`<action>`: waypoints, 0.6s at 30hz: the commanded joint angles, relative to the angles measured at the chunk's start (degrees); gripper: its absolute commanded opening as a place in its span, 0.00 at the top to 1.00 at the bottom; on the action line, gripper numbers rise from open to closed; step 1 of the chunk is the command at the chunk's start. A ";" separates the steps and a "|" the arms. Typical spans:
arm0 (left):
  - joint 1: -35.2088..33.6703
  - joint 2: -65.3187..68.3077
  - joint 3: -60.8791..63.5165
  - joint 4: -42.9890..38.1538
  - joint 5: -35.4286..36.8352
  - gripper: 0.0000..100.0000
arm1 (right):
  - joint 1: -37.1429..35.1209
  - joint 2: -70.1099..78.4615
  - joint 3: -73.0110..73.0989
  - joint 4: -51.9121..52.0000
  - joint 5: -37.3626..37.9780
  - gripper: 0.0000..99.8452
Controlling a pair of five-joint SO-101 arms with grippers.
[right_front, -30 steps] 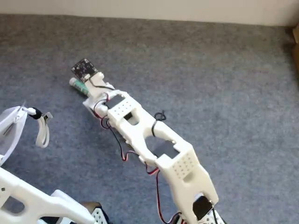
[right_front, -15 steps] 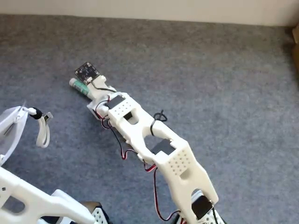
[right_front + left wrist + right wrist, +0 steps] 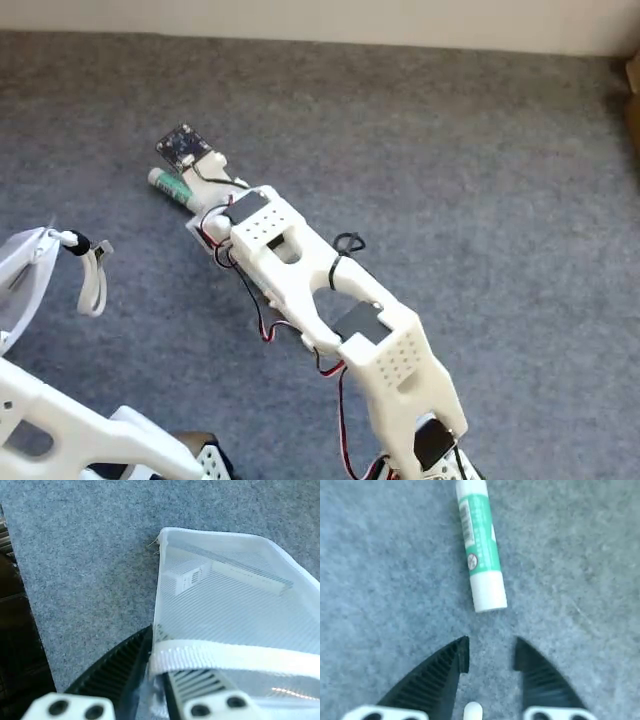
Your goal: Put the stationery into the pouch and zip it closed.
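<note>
Nearest us, at about eight o'clock in the high view, our left gripper (image 3: 156,642) is clamped on the white woven band (image 3: 225,655) at the edge of the translucent white mesh pouch (image 3: 225,600). We judge this grip holds the pouch steady for loading; pale stationery (image 3: 187,577) lies inside it. Farther out, toward ten o'clock, our right gripper (image 3: 490,655) hangs over the grey carpet (image 3: 480,150), fingers moderately spread and empty. It is lined up with the green-and-white cylindrical glue stick (image 3: 480,545), which lies flat just beyond the tips, not touching, placed for a pinch across its near end
</note>
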 commanded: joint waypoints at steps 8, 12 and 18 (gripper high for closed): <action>-0.31 -0.04 -2.15 -1.14 0.70 0.99 | -4.18 -4.88 -2.33 -7.96 0.62 0.75; -0.31 -0.04 -2.15 -1.14 0.70 0.99 | -4.26 -4.79 -2.33 -10.95 0.62 0.75; -0.31 -0.04 -2.15 -1.14 0.70 0.99 | -3.47 1.80 -3.74 -15.78 0.62 0.75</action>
